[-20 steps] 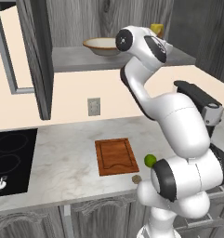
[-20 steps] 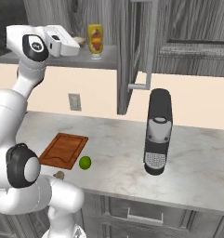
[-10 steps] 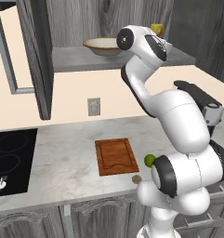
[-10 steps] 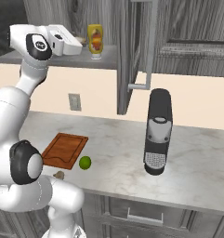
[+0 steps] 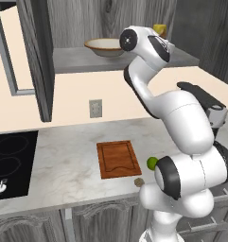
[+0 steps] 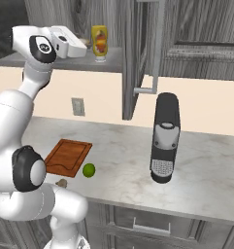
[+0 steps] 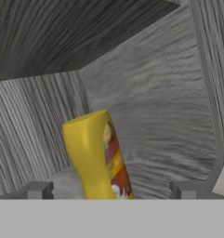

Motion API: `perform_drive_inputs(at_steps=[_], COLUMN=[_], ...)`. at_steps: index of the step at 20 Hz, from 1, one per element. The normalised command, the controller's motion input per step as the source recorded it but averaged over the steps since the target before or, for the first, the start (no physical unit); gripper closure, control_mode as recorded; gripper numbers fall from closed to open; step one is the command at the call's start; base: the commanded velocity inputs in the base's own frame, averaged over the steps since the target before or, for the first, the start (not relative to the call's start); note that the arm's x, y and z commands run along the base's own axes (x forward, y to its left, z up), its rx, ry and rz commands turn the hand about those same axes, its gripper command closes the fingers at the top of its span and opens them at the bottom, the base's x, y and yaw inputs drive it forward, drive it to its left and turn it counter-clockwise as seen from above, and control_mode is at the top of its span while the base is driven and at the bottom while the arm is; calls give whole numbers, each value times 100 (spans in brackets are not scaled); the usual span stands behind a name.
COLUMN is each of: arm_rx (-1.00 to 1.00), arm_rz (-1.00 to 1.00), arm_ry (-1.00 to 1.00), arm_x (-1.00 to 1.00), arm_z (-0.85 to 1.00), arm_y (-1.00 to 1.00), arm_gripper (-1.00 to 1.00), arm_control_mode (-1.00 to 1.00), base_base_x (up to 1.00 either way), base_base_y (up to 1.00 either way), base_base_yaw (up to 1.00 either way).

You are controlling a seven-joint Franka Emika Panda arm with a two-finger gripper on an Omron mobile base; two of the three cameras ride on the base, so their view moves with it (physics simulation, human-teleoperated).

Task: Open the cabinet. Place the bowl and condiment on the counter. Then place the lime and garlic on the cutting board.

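Condiment (image 7: pixel 98 155) lined up in the cabinet (image 5: pixel 37 56).
I've swung my spread end effector (image 7: pixel 111 189) closer; grasp comes next.

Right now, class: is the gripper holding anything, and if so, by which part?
Nothing is held. The gripper is open, its fingertips standing apart, still short of the condiment on the cabinet shelf, not closed on it.

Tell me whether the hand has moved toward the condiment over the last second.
Yes. In the right base view the hand has closed in on the condiment, which stands fixed on the cabinet shelf. Its fingers stand open, the bottle still ahead of them.
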Motion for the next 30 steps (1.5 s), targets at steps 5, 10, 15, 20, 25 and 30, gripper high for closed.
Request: perform_drive_inputs(at_steps=[5, 10, 15, 20, 25, 30], arm_rx=[0, -1, -2, -1, 0, 0], arm_rz=[0, 0, 0, 0, 0, 0], arm_ry=[0, 0, 0, 0, 0, 0], arm_x=[3, 7, 11, 10, 8, 6], arm_z=[-1, -5, -7, -1, 0, 0], arm_y=[-7, -3, 0, 0, -1, -7], arm_gripper=[-100, -100, -100, -100, -100, -100], arm_control_mode=[-100, -100, -100, -100, -100, -100], base_base_x=[0, 0, 0, 0, 0, 0], base_base_y=[0, 0, 0, 0, 0, 0], base_base_yaw=[0, 0, 0, 0, 0, 0])
